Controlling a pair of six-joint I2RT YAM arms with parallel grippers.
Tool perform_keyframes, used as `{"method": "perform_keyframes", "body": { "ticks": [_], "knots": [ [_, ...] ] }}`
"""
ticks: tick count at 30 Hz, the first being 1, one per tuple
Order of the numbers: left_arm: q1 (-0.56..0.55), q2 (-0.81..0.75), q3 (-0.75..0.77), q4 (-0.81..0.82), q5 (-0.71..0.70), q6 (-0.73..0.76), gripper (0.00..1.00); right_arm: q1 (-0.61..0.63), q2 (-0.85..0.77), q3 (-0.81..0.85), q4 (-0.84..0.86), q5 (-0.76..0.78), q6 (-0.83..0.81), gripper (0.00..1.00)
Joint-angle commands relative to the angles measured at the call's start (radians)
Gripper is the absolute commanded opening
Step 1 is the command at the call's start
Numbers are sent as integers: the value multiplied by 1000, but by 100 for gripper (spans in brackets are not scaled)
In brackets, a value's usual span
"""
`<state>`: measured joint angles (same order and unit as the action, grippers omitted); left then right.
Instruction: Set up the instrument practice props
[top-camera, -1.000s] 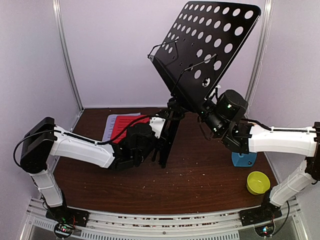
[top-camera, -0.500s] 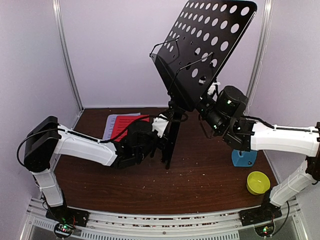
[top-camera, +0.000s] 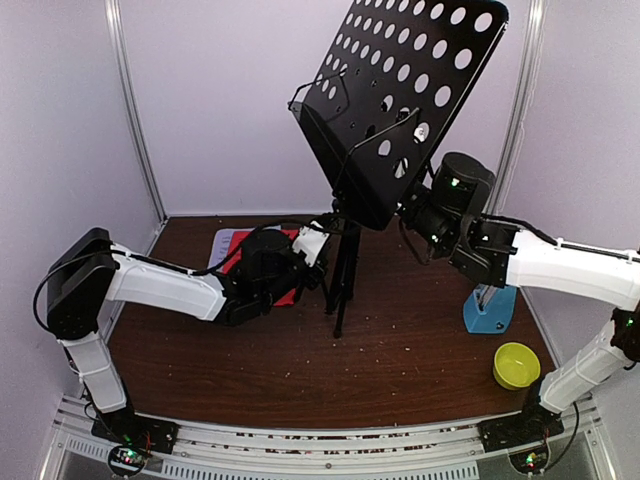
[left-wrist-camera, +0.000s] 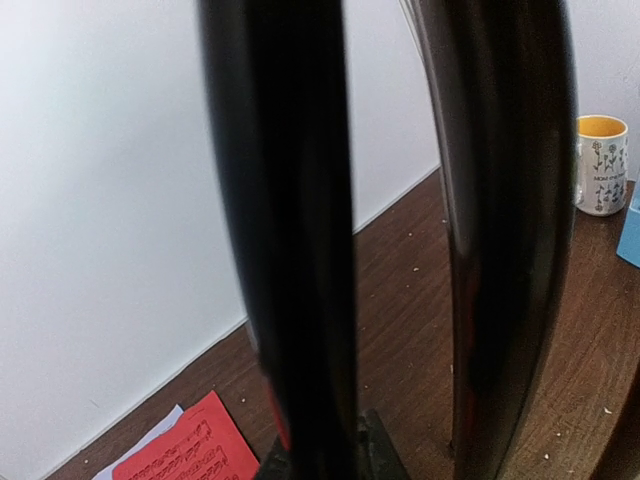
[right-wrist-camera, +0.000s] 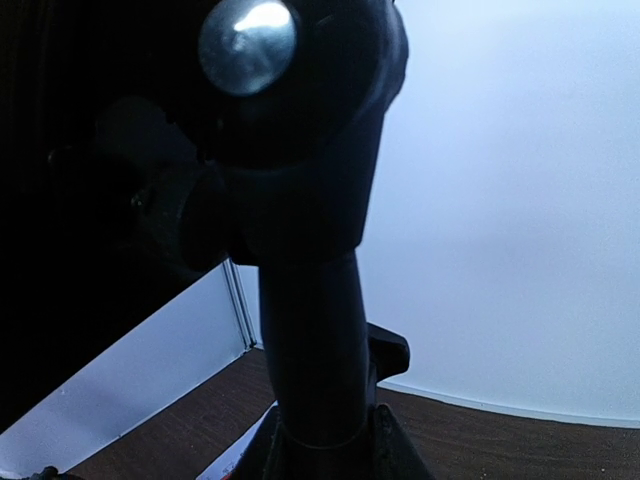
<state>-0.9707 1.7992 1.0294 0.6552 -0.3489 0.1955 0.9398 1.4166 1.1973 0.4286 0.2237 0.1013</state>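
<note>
Since the earlier frame the stand (top-camera: 400, 90) has been brought from a lean to near upright, its perforated desk now higher and tilted back toward the rear wall, and the left arm has drawn back toward the sheets. Stand position: middle of the table (top-camera: 380, 380), legs folded together and pointing down; contact with the surface cannot be confirmed. Left gripper (top-camera: 322, 252): at the lower tubes, fingers drawn narrow around one black tube, as the left wrist view shows. Right gripper (top-camera: 408, 212): clamped on the shaft just under the desk joint, with the shaft running down between its fingers in the right wrist view. Red sheet (top-camera: 232, 262) lies flat at the back left on the white sheet (top-camera: 225, 240), both partly hidden by the left arm. Metronome (top-camera: 488, 310) stands at the right, under the right arm. Bowl (top-camera: 517, 365) sits nearer the front right. Mug (left-wrist-camera: 602, 165) stands by the right wall.
</note>
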Motion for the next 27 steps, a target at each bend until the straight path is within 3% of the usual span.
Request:
{"method": "perform_keyframes", "body": {
  "ticks": [1, 11, 22, 27],
  "knots": [
    [0, 14, -29, -60, 123, 146, 0, -24, -60, 151, 194, -98, 33, 0],
    [12, 55, -3, -60, 157, 93, 0, -72, -18, 262, 67, -198, 50, 0],
    [12, 107, -7, -29, 139, 13, 0, -85, 21, 163, 87, -310, 115, 0],
    [12, 110, -16, -14, 139, -10, 0, -85, 31, 132, 114, -334, 144, 12]
  ]
}}
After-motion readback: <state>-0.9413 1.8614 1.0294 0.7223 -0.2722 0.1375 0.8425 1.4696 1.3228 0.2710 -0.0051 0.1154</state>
